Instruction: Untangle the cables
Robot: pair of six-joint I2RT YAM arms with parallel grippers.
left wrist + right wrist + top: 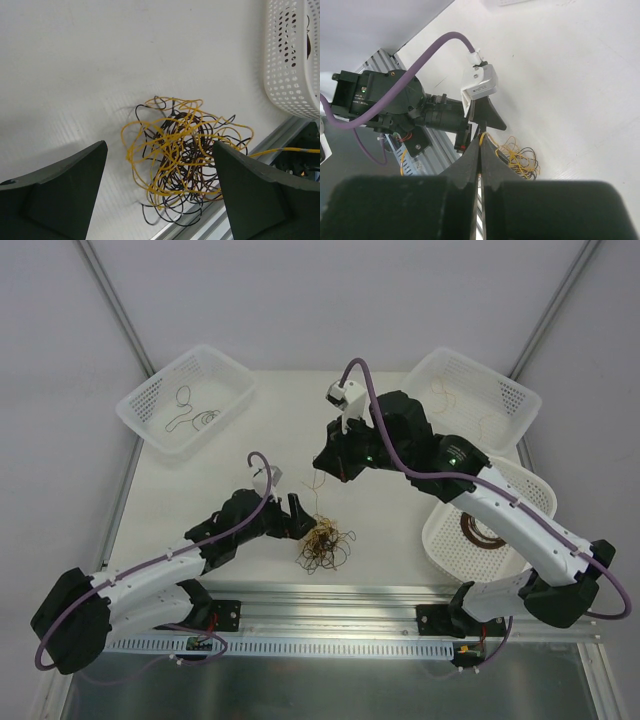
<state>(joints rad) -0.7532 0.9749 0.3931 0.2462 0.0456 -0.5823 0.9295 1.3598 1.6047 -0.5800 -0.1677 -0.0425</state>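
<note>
Our left gripper (159, 146) hangs wide open, the heap of thin yellow, brown and black wire cables (175, 167) just ahead of it. Beyond, our right gripper (481, 142) pinches one yellow strand (485, 135). If we pull with the heap unpinned, we could drag the knot tighter.

The cables (326, 543) are heaped on the tabletop (300, 430), just right of the left gripper (297, 517); a basket (445, 550) is placed farther right.

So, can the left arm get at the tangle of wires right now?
Probably yes: the left claw sits open facing the tangle of wires, nothing between them; the right claw only pinches one strand.
</note>
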